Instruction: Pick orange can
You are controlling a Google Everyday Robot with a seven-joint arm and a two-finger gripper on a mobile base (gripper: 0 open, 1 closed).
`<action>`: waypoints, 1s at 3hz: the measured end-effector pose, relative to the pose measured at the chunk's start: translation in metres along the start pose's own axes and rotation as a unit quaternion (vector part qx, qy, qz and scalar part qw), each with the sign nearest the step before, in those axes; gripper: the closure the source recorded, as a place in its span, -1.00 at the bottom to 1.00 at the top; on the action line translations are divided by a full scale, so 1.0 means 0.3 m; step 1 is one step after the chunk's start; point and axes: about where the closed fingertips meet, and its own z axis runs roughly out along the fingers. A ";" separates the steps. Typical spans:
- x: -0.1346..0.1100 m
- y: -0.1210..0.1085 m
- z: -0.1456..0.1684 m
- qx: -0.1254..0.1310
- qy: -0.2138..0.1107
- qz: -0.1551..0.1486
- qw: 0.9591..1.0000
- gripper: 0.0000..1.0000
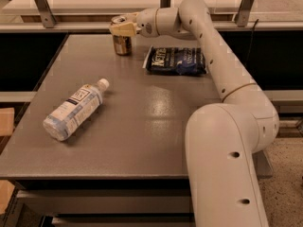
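Note:
The orange can (122, 45) stands upright on the grey table (142, 122) near its far edge, left of centre. Its body is bronze-orange and its silver top shows behind the fingers. My gripper (121, 28) reaches in from the right at the end of the white arm. Its beige fingers (124, 29) are closed around the can's upper part. The can's base rests on the table.
A dark blue chip bag (176, 60) lies flat just right of the can, under the arm. A clear plastic water bottle (75, 110) with a white label lies on its side at the left. A rail with metal posts (41, 6) runs behind the table.

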 end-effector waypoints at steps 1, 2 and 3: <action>-0.010 0.002 -0.028 0.012 0.006 -0.001 1.000 1.00; -0.033 0.010 -0.061 0.026 0.018 -0.004 0.999 1.00; -0.069 0.011 -0.089 0.039 0.026 -0.011 0.999 1.00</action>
